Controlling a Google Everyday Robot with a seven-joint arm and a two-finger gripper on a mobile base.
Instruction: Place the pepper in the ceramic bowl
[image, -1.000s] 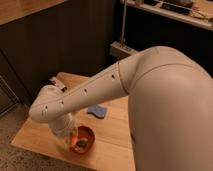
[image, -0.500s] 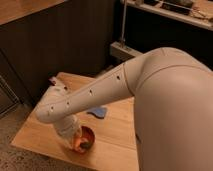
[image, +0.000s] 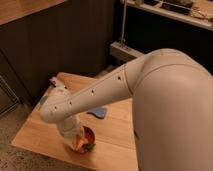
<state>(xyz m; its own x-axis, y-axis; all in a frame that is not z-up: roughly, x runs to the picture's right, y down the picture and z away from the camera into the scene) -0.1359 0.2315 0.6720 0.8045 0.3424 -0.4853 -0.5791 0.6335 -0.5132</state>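
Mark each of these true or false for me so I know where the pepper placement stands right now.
1. The pepper lies in the ceramic bowl. True: orange body and green stem show inside it.
2. The claw hangs high above the shelf. False: it is down at the bowl, at the near edge of the wooden table.
3. A blue object lies on the table beyond the bowl. True.
4. The claw is wide open. False: it is shut.
5. The bowl sits on the floor. False: it rests on the table.
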